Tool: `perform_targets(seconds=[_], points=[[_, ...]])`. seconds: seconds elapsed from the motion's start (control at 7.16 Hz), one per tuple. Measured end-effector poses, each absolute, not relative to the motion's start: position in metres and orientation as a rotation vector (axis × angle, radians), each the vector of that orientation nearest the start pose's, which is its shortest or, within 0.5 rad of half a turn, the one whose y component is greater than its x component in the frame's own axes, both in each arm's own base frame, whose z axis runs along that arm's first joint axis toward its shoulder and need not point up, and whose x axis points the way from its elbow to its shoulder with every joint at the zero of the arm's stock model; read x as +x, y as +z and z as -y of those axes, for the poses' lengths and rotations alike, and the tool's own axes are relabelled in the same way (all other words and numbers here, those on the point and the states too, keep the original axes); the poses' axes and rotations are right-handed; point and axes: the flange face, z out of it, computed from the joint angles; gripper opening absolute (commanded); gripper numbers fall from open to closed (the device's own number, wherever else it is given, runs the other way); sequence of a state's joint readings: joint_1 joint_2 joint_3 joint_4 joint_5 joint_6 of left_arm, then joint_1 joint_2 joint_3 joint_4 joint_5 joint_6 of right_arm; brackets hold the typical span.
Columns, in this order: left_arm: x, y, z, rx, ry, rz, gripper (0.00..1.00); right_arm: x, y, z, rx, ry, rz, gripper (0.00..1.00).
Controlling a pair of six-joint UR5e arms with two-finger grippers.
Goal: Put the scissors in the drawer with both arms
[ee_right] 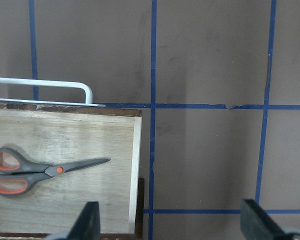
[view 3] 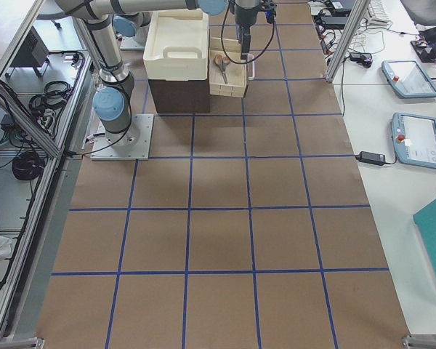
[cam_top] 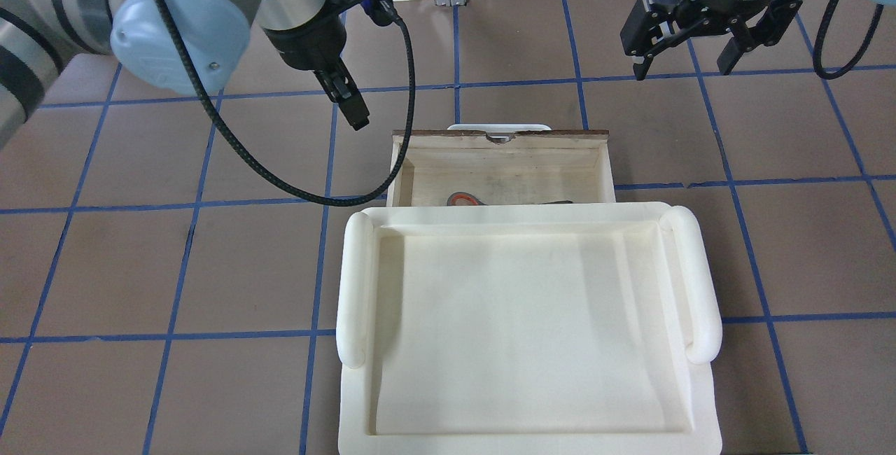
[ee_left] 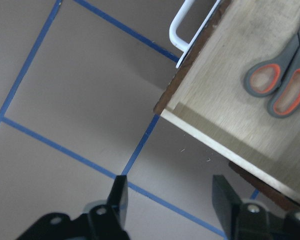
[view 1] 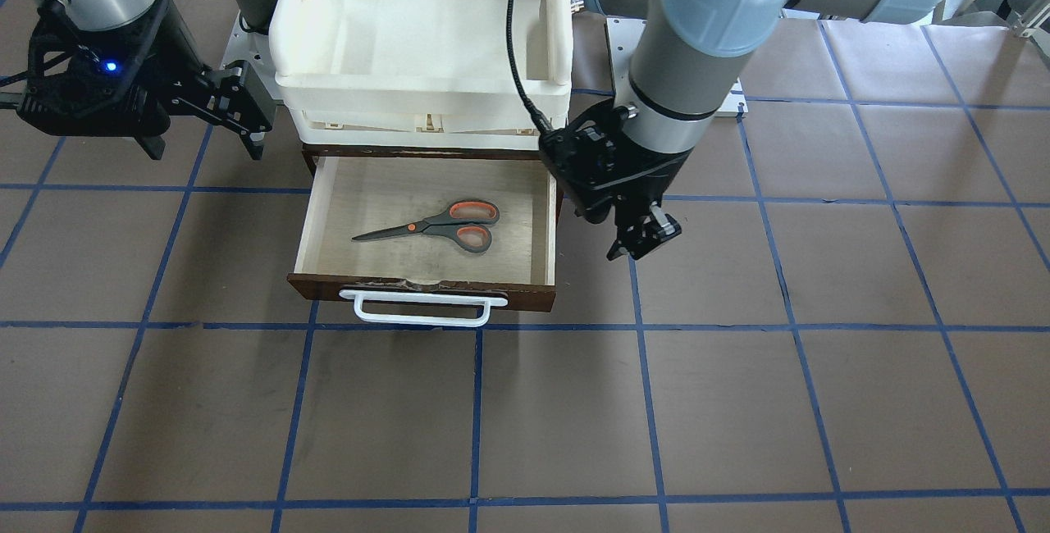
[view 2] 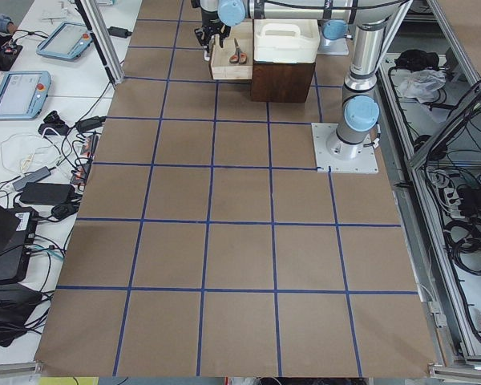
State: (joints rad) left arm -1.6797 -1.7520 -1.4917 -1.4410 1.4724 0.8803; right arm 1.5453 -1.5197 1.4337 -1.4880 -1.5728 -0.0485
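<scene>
The scissors (view 1: 435,225) lie flat on the floor of the open drawer (view 1: 422,293), blades toward my right side. They also show in the left wrist view (ee_left: 280,85) and the right wrist view (ee_right: 40,170); the overhead view shows only a handle loop (cam_top: 462,199). My left gripper (view 1: 644,242) hangs open and empty just outside the drawer's left wall, its fingers (ee_left: 119,197) over bare table. My right gripper (view 1: 238,119) is open and empty, off to the drawer's right and raised; its fingers (ee_right: 87,220) spread wide.
A cream-white plastic tray (cam_top: 357,280) sits on top of the brown cabinet and hides the drawer's back part from above. The drawer's white bar handle (view 1: 422,310) points away from me. A black cable (cam_top: 406,91) loops from my left wrist.
</scene>
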Motion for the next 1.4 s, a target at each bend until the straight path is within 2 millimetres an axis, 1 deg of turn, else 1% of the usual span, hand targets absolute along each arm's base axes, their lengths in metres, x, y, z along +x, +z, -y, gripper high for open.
perform_targets(seconds=[0.14,0.28,0.42,0.56,0.84,0.98,1.12,1.4], points=[[-0.171,0.454,0.553,1.428,-0.112,-2.881,1.00,0.120,0.521,0.516,-0.036,-0.004,-3.144,1.00],[-0.145,0.463,0.551,1.283,-0.097,-2.948,1.00,0.119,0.521,0.516,-0.036,-0.003,-3.145,1.00],[-0.131,0.468,0.545,1.103,-0.057,-3.008,1.00,0.119,0.521,0.516,-0.038,-0.002,-3.146,1.00],[-0.124,0.476,0.538,0.892,-0.028,-3.047,1.00,0.119,0.521,0.516,-0.042,-0.004,-3.145,1.00],[-0.121,0.490,0.523,0.397,-0.006,-3.115,1.00,0.119,0.520,0.517,-0.050,-0.003,-3.144,1.00],[-0.121,0.496,0.517,0.221,-0.010,-3.126,1.00,0.119,0.519,0.517,-0.052,0.001,-3.143,1.00],[-0.123,0.502,0.509,0.122,-0.002,-3.133,1.00,0.118,0.518,0.518,-0.051,0.003,-3.142,1.00],[-0.127,0.509,0.496,0.046,0.026,-3.143,1.00,0.118,0.517,0.519,-0.051,0.005,-3.139,1.00]])
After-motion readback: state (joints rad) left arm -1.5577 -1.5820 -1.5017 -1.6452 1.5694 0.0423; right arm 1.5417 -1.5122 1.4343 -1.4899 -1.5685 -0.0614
